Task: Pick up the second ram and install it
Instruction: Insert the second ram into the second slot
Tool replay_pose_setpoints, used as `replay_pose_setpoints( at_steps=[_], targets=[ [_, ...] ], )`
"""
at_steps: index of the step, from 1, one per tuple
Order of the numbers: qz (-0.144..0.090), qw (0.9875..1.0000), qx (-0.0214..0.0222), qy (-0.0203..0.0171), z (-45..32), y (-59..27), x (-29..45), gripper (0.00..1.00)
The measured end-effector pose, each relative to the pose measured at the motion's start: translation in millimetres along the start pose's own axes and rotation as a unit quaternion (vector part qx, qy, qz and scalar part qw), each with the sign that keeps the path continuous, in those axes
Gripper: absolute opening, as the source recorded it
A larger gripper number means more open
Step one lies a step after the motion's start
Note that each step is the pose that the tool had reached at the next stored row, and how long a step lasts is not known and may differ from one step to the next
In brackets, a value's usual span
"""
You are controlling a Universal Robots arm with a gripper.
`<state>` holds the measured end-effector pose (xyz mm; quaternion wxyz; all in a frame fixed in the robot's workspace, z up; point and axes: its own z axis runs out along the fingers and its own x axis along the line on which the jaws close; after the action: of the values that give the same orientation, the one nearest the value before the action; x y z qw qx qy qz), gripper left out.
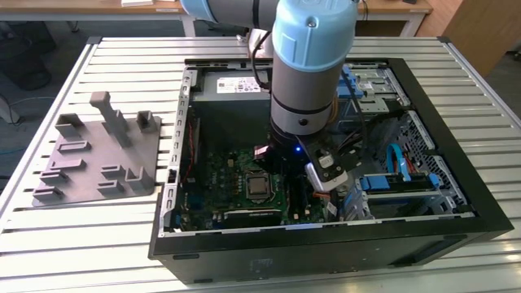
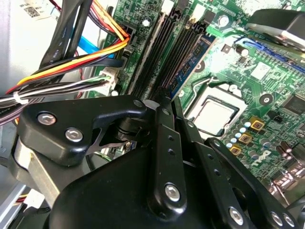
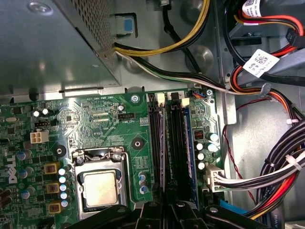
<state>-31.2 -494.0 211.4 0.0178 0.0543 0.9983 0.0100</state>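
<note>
the gripper point(image 2: 164, 98) sits low over the memory slots point(image 3: 169, 138), pinching the second ram point(image 2: 190, 62) edge-on — best kept square to its slot, pressed evenly.

second ram point(image 2: 188, 67): in the second wrist view a blue-green strip stands edge-on among the memory slots; chips and label hidden.
gripper point(image 2: 164, 102): fingers meet over the slots in the second wrist view; they clamp the second ram.
motherboard point(image 1: 236, 177): partly hidden behind the arm in the exterior view.
computer case point(image 1: 269, 256): its near wall is wholly inside the exterior view.
</note>
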Motion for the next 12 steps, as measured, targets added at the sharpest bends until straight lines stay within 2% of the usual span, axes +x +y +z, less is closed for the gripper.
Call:
replay_pose_setpoints(
  at_steps=[5,9,12],
  targets=[
    [0.000,1.0000,0.0021,-0.0003,-3.7,0.1,-0.3,0.14],
    [-0.001,1.0000,0.0062,-0.0005,-5.8,0.2,-0.7,0.14],
    [-0.003,1.0000,0.0069,0.0014,-5.8,0.3,-2.3,0.14]
  ],
)
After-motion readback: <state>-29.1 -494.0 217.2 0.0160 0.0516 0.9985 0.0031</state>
